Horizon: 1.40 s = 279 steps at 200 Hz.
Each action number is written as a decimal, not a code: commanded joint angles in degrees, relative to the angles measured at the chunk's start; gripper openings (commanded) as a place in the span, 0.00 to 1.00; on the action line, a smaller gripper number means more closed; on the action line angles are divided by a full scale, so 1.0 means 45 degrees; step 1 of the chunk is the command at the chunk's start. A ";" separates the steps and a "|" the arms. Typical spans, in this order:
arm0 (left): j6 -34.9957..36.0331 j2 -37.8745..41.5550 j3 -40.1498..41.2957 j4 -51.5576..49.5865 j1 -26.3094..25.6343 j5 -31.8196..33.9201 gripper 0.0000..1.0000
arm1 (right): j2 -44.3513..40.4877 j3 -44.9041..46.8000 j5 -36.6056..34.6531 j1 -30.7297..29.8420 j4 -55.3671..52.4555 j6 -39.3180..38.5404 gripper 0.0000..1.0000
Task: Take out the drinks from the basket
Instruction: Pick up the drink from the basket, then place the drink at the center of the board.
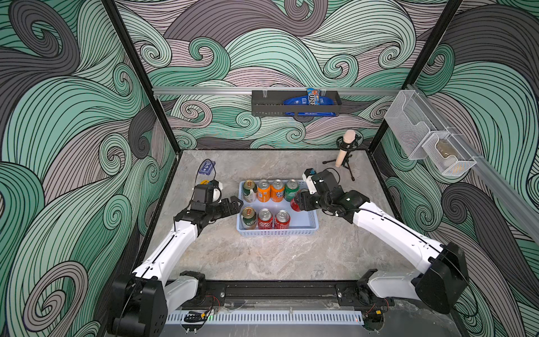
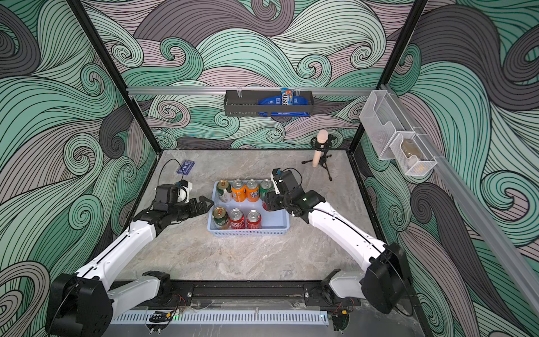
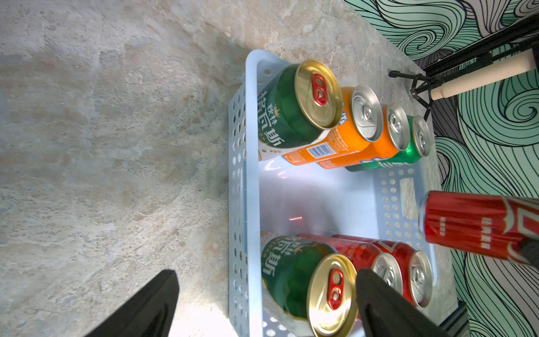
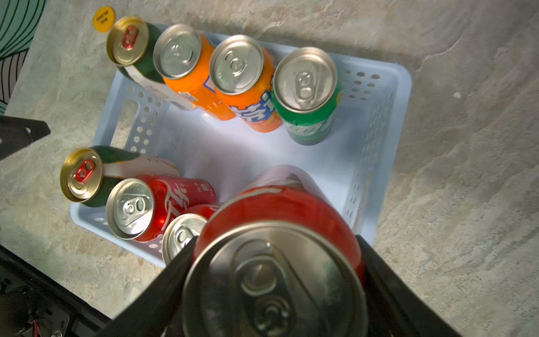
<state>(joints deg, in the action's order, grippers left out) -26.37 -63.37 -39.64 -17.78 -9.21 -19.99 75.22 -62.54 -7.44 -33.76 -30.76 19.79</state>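
The light-blue basket (image 1: 277, 232) (image 2: 248, 232) sits mid-table. Its back row holds a green-and-cream can (image 1: 248, 191), two orange cans (image 1: 263, 191) and a bright green can (image 1: 291, 190). In front stand a green-and-cream can (image 1: 248, 218) and two red cans (image 1: 264, 218). My right gripper (image 1: 299, 201) (image 4: 275, 262) is shut on a third red can (image 4: 280, 210) (image 3: 472, 221), raised over the basket's right end. My left gripper (image 1: 236, 202) (image 3: 265, 274) is open at the basket's left wall, its fingers on either side of that wall and the near green-and-cream can (image 3: 294, 277), touching neither.
A microphone on a small tripod (image 1: 345, 148) stands at the back right. A blue card (image 1: 207, 167) lies at the back left, with a yellow sticker (image 4: 103, 18) on the table left of the basket. A black wall rack (image 1: 294, 102) and wire mesh bins (image 1: 423, 140) hang above.
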 commanded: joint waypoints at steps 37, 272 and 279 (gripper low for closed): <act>-0.0114 0.0372 -0.0767 0.0123 -0.0330 -0.0404 0.98 | -0.1646 -0.0373 -0.0497 0.1805 -0.0489 -0.0585 0.49; -0.0340 0.0586 -0.0151 0.1173 -0.0707 0.0535 0.97 | -0.2645 0.4136 -0.0807 0.2114 -0.0117 0.0475 0.48; -0.0355 0.0594 -0.0138 0.1178 -0.0707 0.0536 0.98 | -0.2620 0.4171 -0.0803 0.2097 -0.0069 0.0519 0.48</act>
<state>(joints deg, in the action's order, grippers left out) -27.68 -61.98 -40.99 -14.00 -12.16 -17.78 64.07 -42.96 -10.13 -23.79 -35.31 20.40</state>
